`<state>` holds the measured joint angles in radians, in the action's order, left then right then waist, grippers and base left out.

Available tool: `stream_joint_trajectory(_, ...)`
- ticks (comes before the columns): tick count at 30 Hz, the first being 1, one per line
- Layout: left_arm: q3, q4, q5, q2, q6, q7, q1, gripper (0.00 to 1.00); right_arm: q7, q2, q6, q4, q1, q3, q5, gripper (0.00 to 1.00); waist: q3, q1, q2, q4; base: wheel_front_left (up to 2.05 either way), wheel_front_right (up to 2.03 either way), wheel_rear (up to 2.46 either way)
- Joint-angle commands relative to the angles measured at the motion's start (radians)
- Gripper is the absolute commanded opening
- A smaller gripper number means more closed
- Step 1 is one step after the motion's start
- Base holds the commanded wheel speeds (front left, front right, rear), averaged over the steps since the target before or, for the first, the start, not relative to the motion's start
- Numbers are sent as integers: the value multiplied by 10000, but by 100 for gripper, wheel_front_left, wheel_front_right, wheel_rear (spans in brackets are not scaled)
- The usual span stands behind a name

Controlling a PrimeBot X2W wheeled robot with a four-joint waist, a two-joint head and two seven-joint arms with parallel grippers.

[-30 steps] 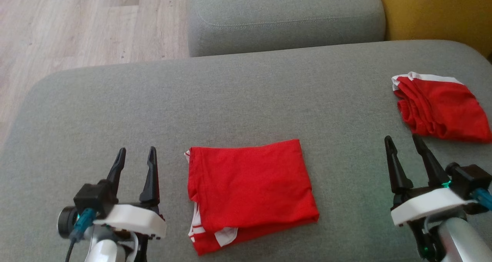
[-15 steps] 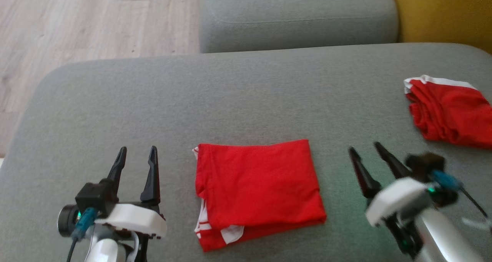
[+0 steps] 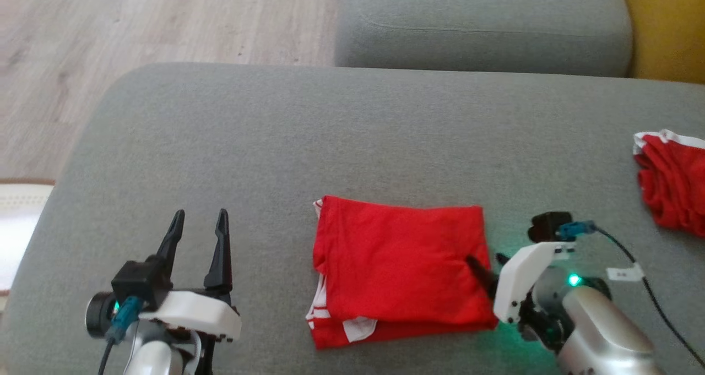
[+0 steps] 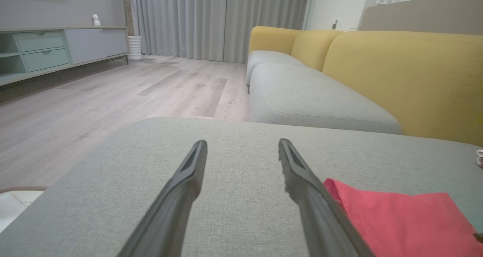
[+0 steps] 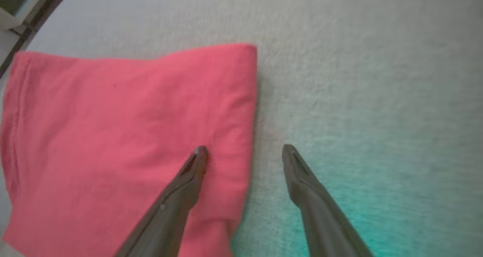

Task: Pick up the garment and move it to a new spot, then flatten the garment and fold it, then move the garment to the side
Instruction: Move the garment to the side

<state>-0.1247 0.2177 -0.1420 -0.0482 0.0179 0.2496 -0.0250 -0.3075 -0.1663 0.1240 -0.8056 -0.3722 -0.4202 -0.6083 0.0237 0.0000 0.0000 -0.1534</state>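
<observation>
Right wrist view: right gripper [image 5: 244, 148], fingers spread, straddles the right edge of the folded red garment [image 5: 124, 128] on the grey cushion [image 5: 358, 79] — soft, light, limp cloth (layers may slip), probably best pinched through every layer at this edge.

The head view looks steeply down on the grey fabric sofa seat [image 3: 248, 132]. The left wrist view skims low across it toward the far yellow upholstered backrest [image 4: 407, 76]. The right wrist view looks down from close. All share the folded red cloth garment [image 3: 396, 265].
</observation>
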Motion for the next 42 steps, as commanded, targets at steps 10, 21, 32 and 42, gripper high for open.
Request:
stream_joint_trajectory(10, 290, -264, 105, -20, 31, 122, -548, 100, -1746, 486, 67, -880, -629, -496, -1300, 93, -135, 0, 0, -302, 0, 0, 0)
stream_joint_trajectory(21, 213, -434, 8, -20, 39, 122, -584, 100, 485, 15, 67, -500, -1461, -431, -1361, 0, -89, 0, 0, 342, 0, 0, 0)
stream_joint_trajectory(32, -638, -543, -525, -20, -59, 122, -781, 100, 971, -786, 67, -222, -1989, -624, -1531, 0, -155, 0, 0, 2214, 0, 0, 0)
stream_joint_trajectory(42, -1181, -567, -709, -20, -241, 122, -996, 100, 1155, -1176, 67, 304, -1899, -803, -1590, 0, -392, 0, 0, 4068, 0, 0, 0)
